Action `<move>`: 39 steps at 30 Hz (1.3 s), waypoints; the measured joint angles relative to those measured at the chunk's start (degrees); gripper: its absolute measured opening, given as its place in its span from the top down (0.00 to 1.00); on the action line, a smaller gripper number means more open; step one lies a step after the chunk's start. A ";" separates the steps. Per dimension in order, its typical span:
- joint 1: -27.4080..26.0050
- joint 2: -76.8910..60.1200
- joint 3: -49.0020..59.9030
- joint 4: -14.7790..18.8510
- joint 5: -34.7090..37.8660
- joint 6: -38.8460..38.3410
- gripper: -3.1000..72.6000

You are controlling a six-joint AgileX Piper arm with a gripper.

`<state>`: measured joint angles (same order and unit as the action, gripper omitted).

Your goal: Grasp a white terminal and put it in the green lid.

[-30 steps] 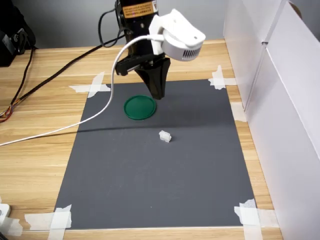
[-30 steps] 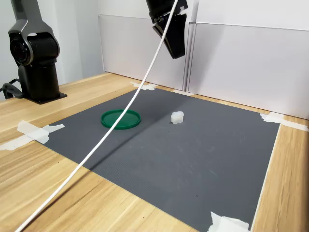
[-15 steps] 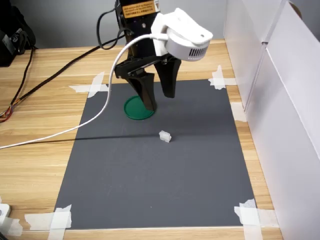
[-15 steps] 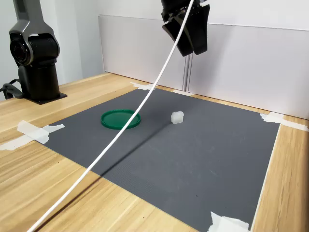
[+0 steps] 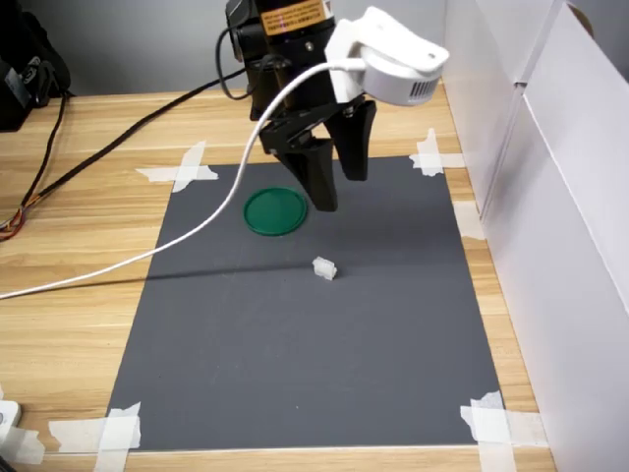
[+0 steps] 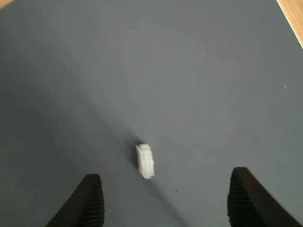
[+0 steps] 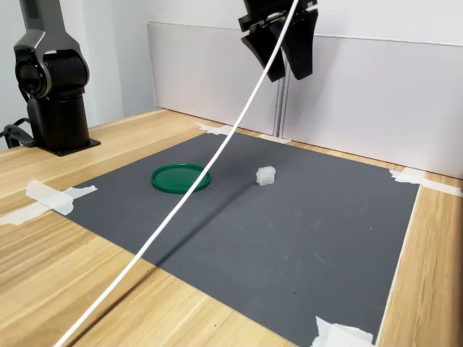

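White terminal lies loose on the dark grey mat, roughly mid-mat in the first exterior view, nothing touching it. In the wrist view the terminal sits between the two dark fingertips, closer to one of them, with bare mat all round.

Green lid rests flat on the same mat, up and to the first exterior view's left of the terminal, apart from it. In the second exterior view the lid is to the left of the terminal with a clear strip of mat between. Lid holds nothing.

Gripper hangs in the air above the mat, jaws spread wide and empty, fingers pointing down. In the second exterior view the gripper is well above both items.

A white cable runs from the wrist camera housing down across the mat's corner and off over the wooden table; in the second exterior view it crosses diagonally in front of the mat, passing over the lid's right edge in the picture and hiding a strip of it.

White tape strips hold the mat corners. White panels wall the first exterior view's right side. Black arm base stands on the table at the second exterior view's left.
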<state>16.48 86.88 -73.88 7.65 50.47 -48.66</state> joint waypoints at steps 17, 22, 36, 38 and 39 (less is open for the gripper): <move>0.53 9.77 -0.12 -5.94 1.50 3.88 0.11; 0.53 11.81 -0.12 -6.28 1.50 3.72 0.12; 0.53 18.10 -0.47 -7.65 1.52 2.55 0.13; 0.53 18.63 -0.47 -7.65 1.52 2.55 0.13; 0.53 18.84 -0.47 -8.17 1.52 2.55 0.14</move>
<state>17.01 105.72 -74.35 -0.52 51.99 -46.11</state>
